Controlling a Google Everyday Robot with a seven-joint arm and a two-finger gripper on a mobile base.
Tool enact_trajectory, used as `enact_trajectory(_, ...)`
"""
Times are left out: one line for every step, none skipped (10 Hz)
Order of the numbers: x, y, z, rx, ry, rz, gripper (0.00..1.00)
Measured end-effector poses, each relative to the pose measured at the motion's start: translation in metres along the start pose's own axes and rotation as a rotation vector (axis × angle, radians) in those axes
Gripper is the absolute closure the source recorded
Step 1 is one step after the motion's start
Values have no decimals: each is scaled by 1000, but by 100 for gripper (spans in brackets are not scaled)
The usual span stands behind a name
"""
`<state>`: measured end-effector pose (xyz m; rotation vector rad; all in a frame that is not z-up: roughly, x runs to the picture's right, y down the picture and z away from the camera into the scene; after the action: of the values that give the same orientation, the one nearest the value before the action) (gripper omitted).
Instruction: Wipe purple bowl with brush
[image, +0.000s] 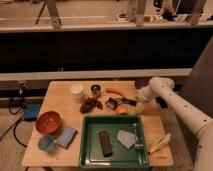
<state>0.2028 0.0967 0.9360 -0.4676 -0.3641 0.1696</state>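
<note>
**Brush first: take it by the handle**

Purple bowl (90, 104), prob. the dull mauve shape at the back edge, lies right of the brush (119, 102). The brush's black handle points right. Hand (141, 106) hovers just beside the handle tip; released or clenched, can't tell. Best approach, imo: come in along the handle, grip mid-handle, w/o nudging the orange piece (121, 110).

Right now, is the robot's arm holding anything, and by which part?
It cannot be told. The end effector is over the table, close to the black handle of the brush, but no hold shows.
</note>
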Motion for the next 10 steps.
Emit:
enact_trajectory(-1, 1, 3, -7, -4, -4, 20)
enact_trajectory(-2, 2, 6, -17, -8, -7, 20)
enact_trajectory(-1, 2, 9, -25, -14, -4, 21)
enact_trajectory(1, 2, 12, -32, -22, 5, 27)
enact_trajectory(3, 2, 14, -34, -23, 8, 37)
enact_trajectory(2, 4, 14, -40, -22, 5, 47)
enact_trajectory(2, 4, 13, -41, -21, 4, 57)
enact_trajectory(4, 4, 11, -41, -20, 6, 67)
enact_trajectory(5, 5, 9, -41, -18, 6, 77)
enact_trajectory(5, 5, 8, -42, -18, 6, 89)
